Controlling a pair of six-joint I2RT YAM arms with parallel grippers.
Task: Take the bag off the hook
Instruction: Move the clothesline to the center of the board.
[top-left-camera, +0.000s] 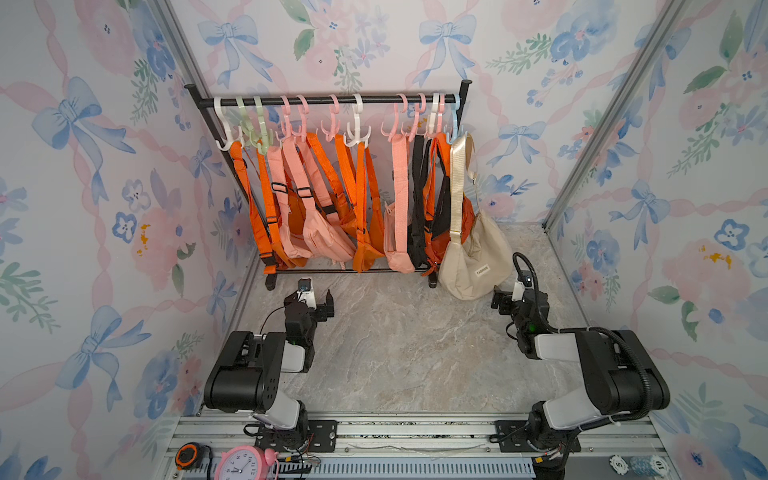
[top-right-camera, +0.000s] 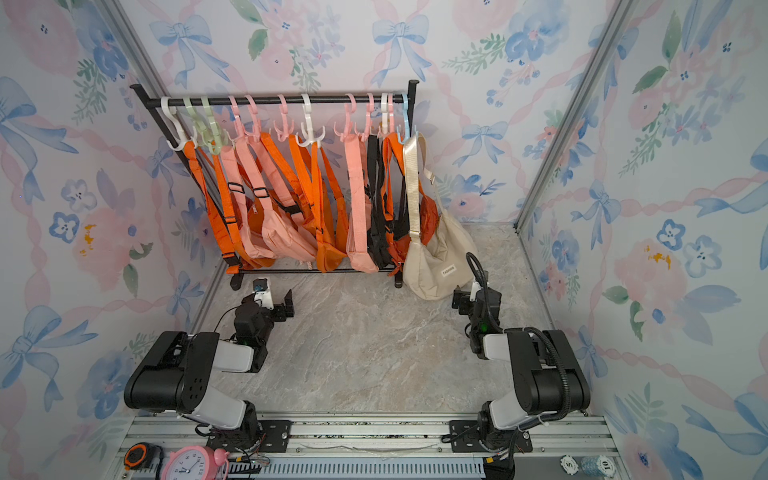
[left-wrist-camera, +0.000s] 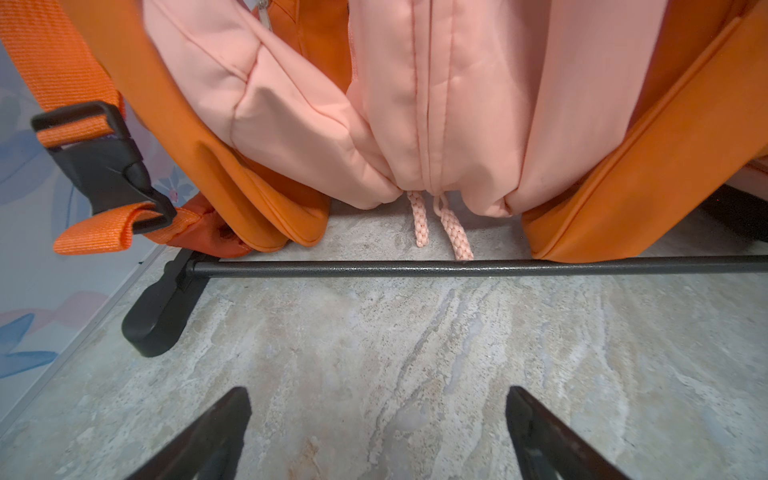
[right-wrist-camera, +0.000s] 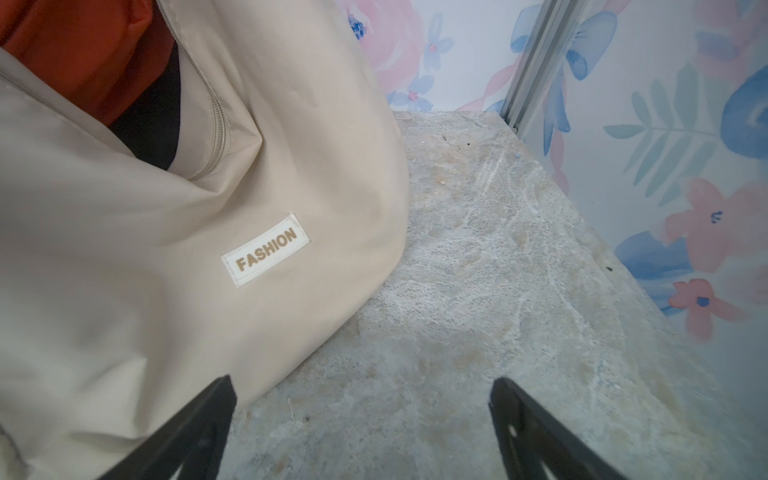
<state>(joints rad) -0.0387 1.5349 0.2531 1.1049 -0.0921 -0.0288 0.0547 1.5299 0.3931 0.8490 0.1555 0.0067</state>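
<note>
On one black rack (top-left-camera: 378, 99), twelve plastic hooks (top-left-camera: 356, 124), one cream bag (top-left-camera: 469, 257)

Cream matt cloth shoulder bag (right-wrist-camera: 166, 270), peach smooth cloth pouch (left-wrist-camera: 478, 104), orange ribbed webbing strap (left-wrist-camera: 54, 62), black glossy plastic buckle (left-wrist-camera: 104, 162), black grainy metal rack bar (left-wrist-camera: 415, 268), pastel plastic hooks (top-left-camera: 356, 122), matt marbled stone-look tabletop (left-wrist-camera: 374, 353)

I see left arm (top-left-camera: 245, 374), right arm (top-left-camera: 615, 374): black housings, grey-white links; ribbed black conduit (top-left-camera: 646, 382) on right; green wrist LEDs (top-left-camera: 532, 327).
</note>
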